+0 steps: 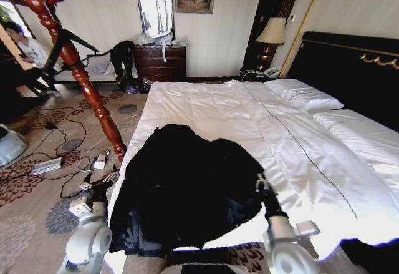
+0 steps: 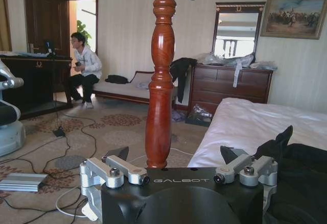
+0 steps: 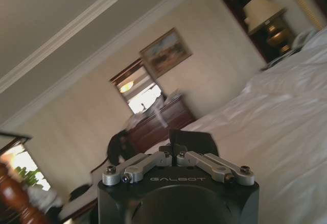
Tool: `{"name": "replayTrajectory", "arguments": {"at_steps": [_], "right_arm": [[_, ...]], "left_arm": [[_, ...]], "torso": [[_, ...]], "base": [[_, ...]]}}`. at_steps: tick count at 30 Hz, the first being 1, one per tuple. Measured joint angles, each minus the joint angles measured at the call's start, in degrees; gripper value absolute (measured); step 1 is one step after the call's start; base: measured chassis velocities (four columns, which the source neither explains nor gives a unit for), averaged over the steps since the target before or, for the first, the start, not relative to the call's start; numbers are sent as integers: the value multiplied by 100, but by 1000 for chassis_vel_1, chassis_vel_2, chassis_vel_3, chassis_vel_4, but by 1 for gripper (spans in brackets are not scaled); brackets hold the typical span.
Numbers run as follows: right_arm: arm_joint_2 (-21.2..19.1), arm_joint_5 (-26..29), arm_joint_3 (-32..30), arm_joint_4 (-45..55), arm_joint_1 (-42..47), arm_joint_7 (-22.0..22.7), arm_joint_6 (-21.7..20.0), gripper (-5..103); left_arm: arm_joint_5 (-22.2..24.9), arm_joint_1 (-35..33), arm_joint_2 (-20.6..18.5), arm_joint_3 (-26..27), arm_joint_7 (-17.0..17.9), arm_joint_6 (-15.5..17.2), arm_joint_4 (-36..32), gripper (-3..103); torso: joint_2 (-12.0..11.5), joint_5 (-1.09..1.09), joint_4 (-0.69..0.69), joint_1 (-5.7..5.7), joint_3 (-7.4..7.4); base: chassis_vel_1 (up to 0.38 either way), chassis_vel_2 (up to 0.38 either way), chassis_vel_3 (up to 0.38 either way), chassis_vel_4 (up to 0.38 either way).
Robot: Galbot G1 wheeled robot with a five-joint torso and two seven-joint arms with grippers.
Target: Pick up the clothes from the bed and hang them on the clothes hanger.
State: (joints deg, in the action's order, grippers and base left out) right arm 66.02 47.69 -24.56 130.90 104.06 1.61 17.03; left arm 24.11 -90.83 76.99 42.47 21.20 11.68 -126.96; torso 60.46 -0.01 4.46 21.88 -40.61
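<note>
Patterned carpet strewn with cables runs up to the white bed (image 1: pixel 299 143), whose near left corner carries the black jacket (image 1: pixel 187 186), spread in a loose heap with its hem spilling over the near edge, within reach of both arms. Off that left edge the red-brown coat stand (image 1: pixel 81 74) rises from the floor close beside the bed, so the carry to its pegs looks short. The left gripper (image 2: pixel 173 157) hangs low by the left edge, fingers spread apart with nothing between them, facing the stand's pole with the jacket at its side. The right gripper (image 3: pixel 176 150) sits at the jacket's right side above the duvet, its fingers drawn together; dark fabric shows at their tips, so it seems to pinch the jacket.
</note>
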Motion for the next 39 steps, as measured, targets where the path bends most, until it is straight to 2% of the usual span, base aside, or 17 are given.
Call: {"name": "replayTrajectory", "arguments": {"at_steps": [2,7,8,11,17,22,24,27,28,29,30,32,33,34,35,38,39], "right_arm": [[-129,-102,174,-77,46,-127,59,0],[-639,-535,1106,-402,404,-640,286,0],[-639,-535,1106,-402,404,-640,286,0],[-1123,-963,1550,-862,611,-898,442,0],[-1388,-1455,1842,-1650,585,-877,502,0],[-1310,-1528,1985,-1788,424,-492,454,-2],[-1287,-1455,1880,-1668,355,-417,449,9],[-1306,-1394,1746,-1514,347,-422,492,14],[-1329,-1345,1649,-1405,355,-477,548,19],[-1356,-1172,1459,-1164,383,-704,706,25],[-1356,-1172,1459,-1164,383,-704,706,25],[-1362,-733,1075,-725,402,-1147,992,36],[-1357,-608,959,-591,402,-1226,1044,36],[-1317,-289,663,-279,380,-1309,1107,41],[-1317,-289,663,-279,380,-1309,1107,41],[-1086,329,-10,262,144,-942,990,57],[-1001,456,-184,359,25,-704,898,57]], "left_arm": [[1,-9,-2,-1,1,2,-11,100],[69,-12,-96,82,21,16,-18,100],[69,-12,-96,82,21,16,-18,100],[167,12,-195,103,60,52,-7,100],[241,67,-341,120,90,82,67,100],[334,82,-443,181,120,106,96,100],[367,93,-476,190,136,124,116,100],[440,105,-513,190,176,175,115,100],[538,110,-545,186,220,228,83,100],[880,119,-626,184,325,369,-29,100],[880,119,-626,184,325,369,-29,100],[1514,128,-774,230,482,587,-227,100],[1696,129,-816,247,529,658,-281,100],[2127,112,-911,276,648,841,-401,100],[2127,112,-911,276,648,841,-401,100],[3008,-33,-1049,221,950,1446,-620,100],[3215,-84,-1067,170,1120,1664,-667,100]], "torso": [[0,2,0,0,0],[0,1,1,0,0],[0,1,1,0,0],[0,0,1,0,0],[0,1,1,0,0],[0,1,1,0,0],[0,0,0,0,0],[0,1,1,0,0],[0,1,1,0,0],[0,0,0,0,0],[0,0,0,0,0],[0,1,2,0,0],[0,0,1,0,0],[0,1,1,0,0],[0,1,1,0,0],[0,1,1,0,0],[0,1,2,0,0]], "base": [[0,0,0,0],[0,0,0,0],[0,0,0,0],[0,0,0,0],[0,0,0,0],[0,0,0,0],[0,0,0,0],[0,0,0,0],[0,0,0,0],[0,0,0,0],[0,0,0,0],[0,0,0,0],[0,0,0,0],[0,0,0,0],[0,0,0,0],[0,0,0,0],[0,0,0,0]]}}
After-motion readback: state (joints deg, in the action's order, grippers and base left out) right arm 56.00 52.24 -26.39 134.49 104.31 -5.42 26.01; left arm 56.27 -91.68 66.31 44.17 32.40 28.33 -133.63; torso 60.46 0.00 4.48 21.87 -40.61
